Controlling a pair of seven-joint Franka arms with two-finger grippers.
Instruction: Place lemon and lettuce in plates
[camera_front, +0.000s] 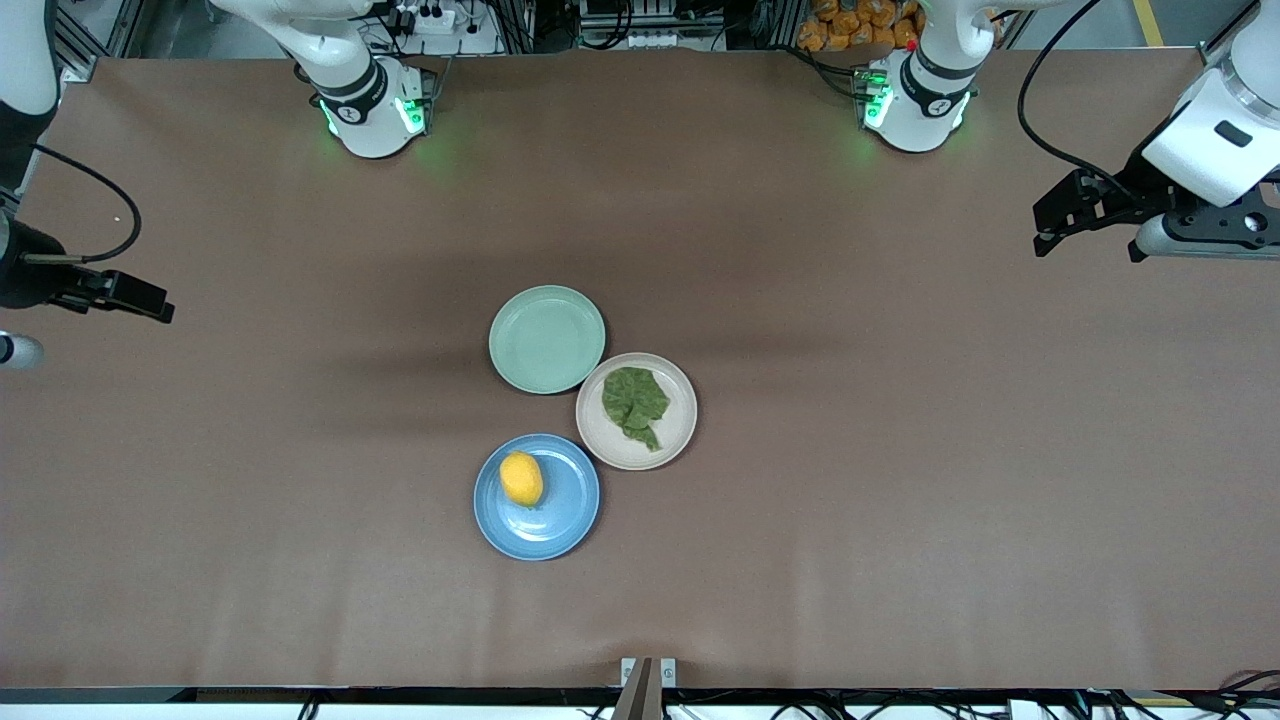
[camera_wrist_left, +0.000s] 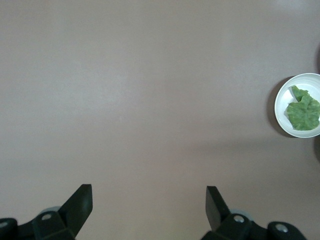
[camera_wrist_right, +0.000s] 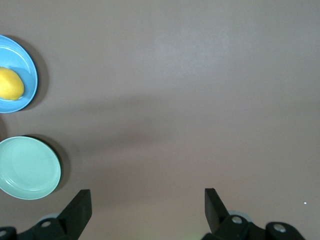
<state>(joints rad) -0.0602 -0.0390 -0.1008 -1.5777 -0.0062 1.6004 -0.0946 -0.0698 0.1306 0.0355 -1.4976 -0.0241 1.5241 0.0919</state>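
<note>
Lemon (camera_front: 521, 478) sits in the blue plate (camera_front: 560, 520), the plate nearest the front camera, and lies off-centre, close to the rim on the right arm's side. We see nothing holding it in place.

Next one back: the lettuce (camera_front: 635, 403) lies flat in the beige plate (camera_front: 680, 435), fully inside the rim. That plate is just beside the blue one, toward the left arm's end; the rims look touching or nearly so, we can't tell which.

Farthest of the three is the mint-green plate (camera_front: 547, 339), with nothing in it. It isn't a target plate, so that's fine.

Both items read as placed. We judge the task done or at its last moment.

The claws are well apart from the plates. The left claw (camera_front: 1090, 225) hangs over bare surface (camera_front: 900, 500) at the left arm's end, fingers spread wide with nothing between them. The right claw (camera_front: 135, 297) hangs over the surface at the right arm's end, also fully spread and holding nothing. The left arm waits; the right arm is still moving.

Risks from here, as we see them:
- The lemon is oval and sits near the rim. A bump to the surface or plate could roll it out, since the rim is shallow.
- The plates are clustered tight, so any nudge to one would likely shift its neighbours.
- If either arm goes back in for a needless re-grasp, spread fingers could clip a rim or drag the lettuce out, since the leaf is light and lies loose.
</note>
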